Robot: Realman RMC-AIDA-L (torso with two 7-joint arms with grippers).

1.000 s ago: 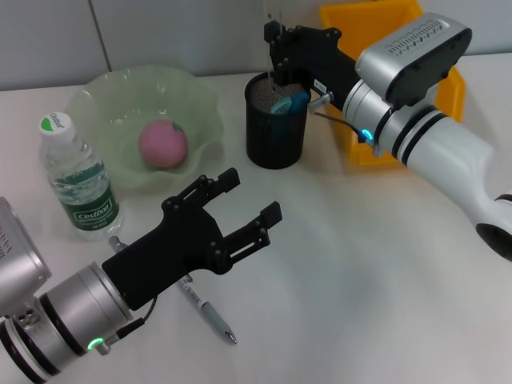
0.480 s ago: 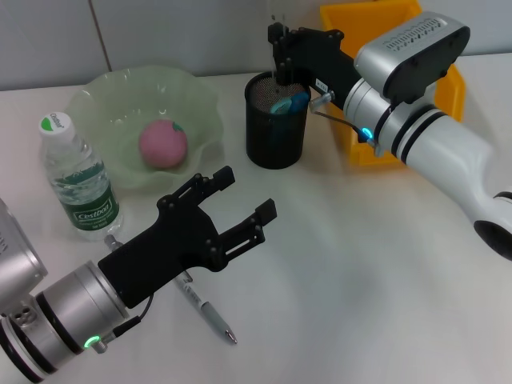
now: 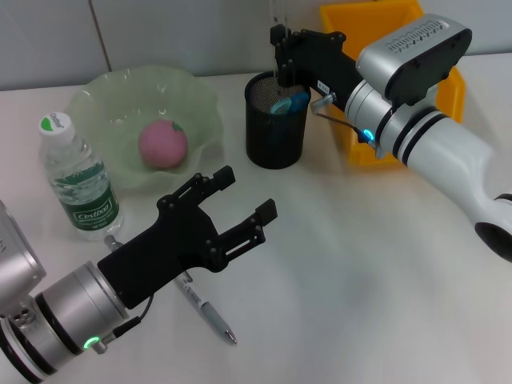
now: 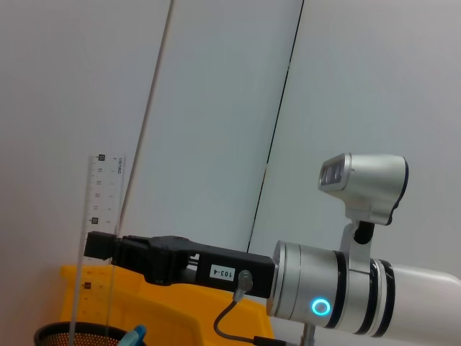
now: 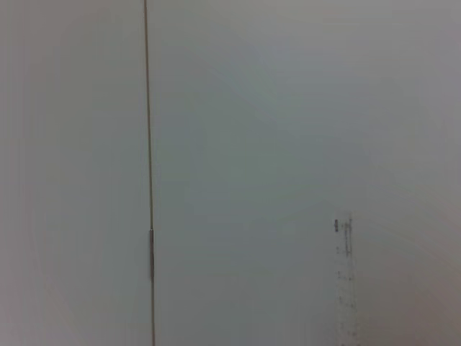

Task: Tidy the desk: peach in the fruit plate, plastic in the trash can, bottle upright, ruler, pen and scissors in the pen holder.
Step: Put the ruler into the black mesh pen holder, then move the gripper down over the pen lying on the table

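My right gripper (image 3: pixel 280 50) hangs over the black mesh pen holder (image 3: pixel 275 122), shut on a clear ruler (image 4: pixel 101 209) that stands upright with its lower end inside the holder. The scissors' blue handles (image 3: pixel 293 102) poke out of the holder. My left gripper (image 3: pixel 250 193) hovers open and empty above the grey pen (image 3: pixel 206 310) lying on the table. The pink peach (image 3: pixel 163 144) rests in the green fruit plate (image 3: pixel 96 96). To the plate's left, the bottle (image 3: pixel 78 180) stands upright. The yellow trash can (image 3: pixel 362 24) is behind my right arm. The plastic is out of view.
White tabletop (image 3: pixel 360 272) stretches to the front right. A pale wall runs along the back, close behind the pen holder and trash can. My right forearm (image 3: pixel 448 156) crosses the back right corner.
My left gripper has barely moved. My right gripper, still holding the ruler over the holder, has shifted a touch to the right.
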